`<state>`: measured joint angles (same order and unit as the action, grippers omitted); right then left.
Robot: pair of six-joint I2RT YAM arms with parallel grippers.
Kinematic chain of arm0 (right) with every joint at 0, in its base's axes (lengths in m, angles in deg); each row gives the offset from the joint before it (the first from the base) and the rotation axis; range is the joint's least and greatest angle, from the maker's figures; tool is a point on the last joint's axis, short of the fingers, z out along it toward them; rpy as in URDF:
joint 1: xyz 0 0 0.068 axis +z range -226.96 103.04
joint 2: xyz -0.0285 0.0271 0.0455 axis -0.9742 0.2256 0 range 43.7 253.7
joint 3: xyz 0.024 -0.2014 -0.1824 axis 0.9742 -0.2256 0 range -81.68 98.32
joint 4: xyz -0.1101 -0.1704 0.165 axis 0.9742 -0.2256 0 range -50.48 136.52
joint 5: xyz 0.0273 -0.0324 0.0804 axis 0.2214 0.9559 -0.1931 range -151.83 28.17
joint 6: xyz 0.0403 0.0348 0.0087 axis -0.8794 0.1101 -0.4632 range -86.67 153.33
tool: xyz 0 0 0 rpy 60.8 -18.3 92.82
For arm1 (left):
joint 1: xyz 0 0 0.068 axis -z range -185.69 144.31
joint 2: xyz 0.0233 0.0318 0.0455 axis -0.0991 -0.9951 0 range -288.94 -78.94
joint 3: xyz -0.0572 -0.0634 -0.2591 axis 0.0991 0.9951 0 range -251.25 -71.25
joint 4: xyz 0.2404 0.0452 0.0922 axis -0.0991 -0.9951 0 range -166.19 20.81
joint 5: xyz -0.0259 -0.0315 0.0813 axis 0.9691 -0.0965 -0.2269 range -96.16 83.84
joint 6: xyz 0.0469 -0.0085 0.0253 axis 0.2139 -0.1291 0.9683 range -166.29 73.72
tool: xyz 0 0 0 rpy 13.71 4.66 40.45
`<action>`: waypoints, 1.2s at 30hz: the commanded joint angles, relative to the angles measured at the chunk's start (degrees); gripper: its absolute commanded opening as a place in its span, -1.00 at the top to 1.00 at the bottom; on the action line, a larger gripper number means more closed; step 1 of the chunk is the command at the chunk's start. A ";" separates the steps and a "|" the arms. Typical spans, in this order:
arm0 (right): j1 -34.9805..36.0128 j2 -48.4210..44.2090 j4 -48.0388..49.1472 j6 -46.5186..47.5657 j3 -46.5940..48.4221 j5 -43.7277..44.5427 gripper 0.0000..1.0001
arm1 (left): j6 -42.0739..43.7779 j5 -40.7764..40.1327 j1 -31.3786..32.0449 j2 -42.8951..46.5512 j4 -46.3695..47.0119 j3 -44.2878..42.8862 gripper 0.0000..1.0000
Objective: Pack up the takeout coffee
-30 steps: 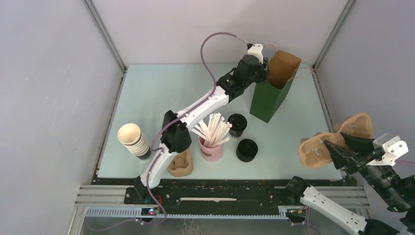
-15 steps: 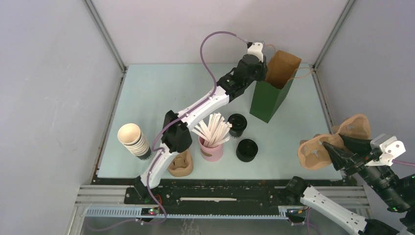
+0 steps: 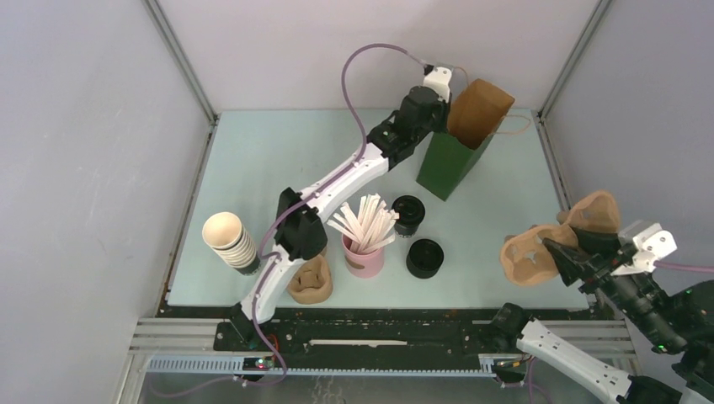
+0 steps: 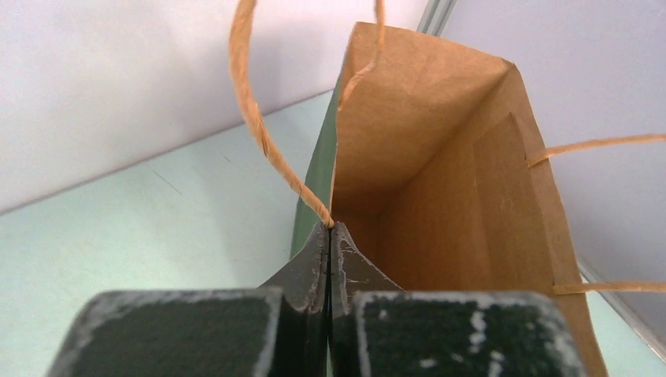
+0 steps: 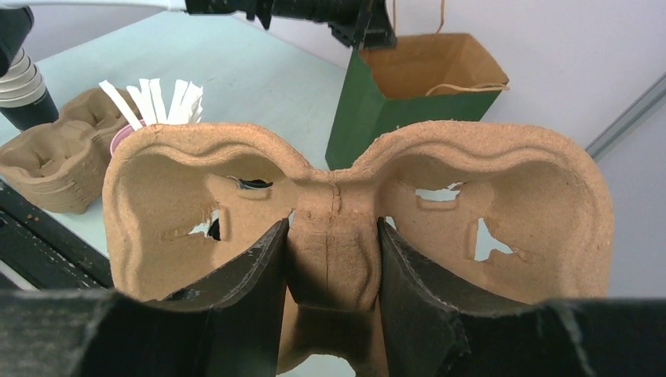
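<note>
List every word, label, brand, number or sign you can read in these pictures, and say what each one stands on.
None: no view shows any readable text, label, brand, number or sign.
The green paper bag, the pulp cup carrier and the ribbed cup stack all look plain, with no print on the sides that show; the pink straw holder has a brown mark on its side.

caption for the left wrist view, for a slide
Left gripper shut on the rim of the open green paper bag, at its twine handle.

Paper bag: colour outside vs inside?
The paper bag is dark green outside, plain brown inside. Shows best in the right wrist view.
</note>
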<state>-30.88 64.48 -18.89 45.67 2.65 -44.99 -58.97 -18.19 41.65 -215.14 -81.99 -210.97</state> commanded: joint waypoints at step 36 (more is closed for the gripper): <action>-30.72 48.85 56.02 -31.11 5.37 -65.05 0.19 | 25.46 2.98 -10.27 57.88 23.06 69.74 1.00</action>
<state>-52.78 111.80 23.25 32.88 9.49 -84.44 -34.21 -15.46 32.14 -161.39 -65.05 -142.03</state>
